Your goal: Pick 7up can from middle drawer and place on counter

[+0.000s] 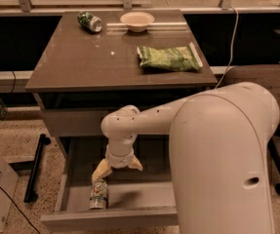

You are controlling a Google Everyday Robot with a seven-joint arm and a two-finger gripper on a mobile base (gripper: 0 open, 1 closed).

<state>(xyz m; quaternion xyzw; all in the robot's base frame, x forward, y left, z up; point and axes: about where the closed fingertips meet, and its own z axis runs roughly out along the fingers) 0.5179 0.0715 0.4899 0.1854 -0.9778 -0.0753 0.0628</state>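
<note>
gripper (118, 171) inside middle drawer (130, 219) | 7up can (99, 195) just below | right half free
</note>
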